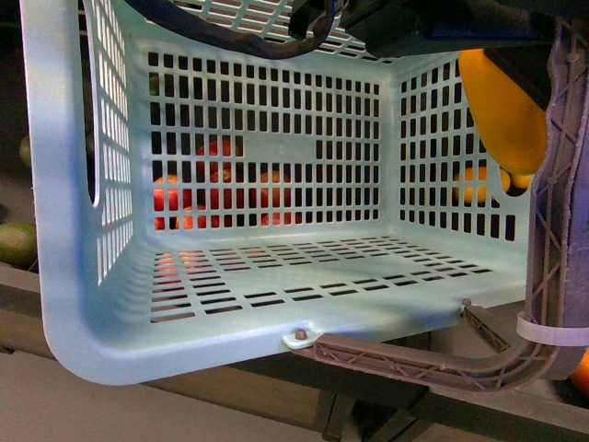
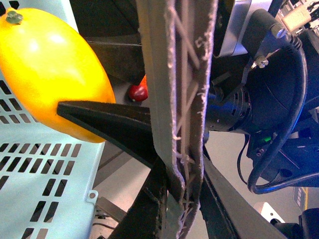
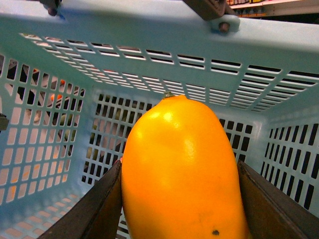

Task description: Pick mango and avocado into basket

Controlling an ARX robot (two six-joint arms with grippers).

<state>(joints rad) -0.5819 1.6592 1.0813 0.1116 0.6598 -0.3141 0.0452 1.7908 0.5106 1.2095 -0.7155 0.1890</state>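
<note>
Mango (image 3: pixel 182 164): clamped in right tool (image 3: pixel 178 172), at basket (image 3: pixel 149 20) mouth. You carry it lower inside before releasing. Left tool (image 2: pixel 184 199) straddles handle (image 2: pixel 179 74); grip unclear.

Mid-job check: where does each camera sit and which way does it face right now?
Front: on the body, facing into the basket; dark arm parts along the top, mango upper right.
Left wrist: on the left arm, looking along the handle flanked by the left gripper.
Right wrist: on the right arm, facing into the basket; right gripper clamps the mango.
Shared: all three show mango and basket.
</note>
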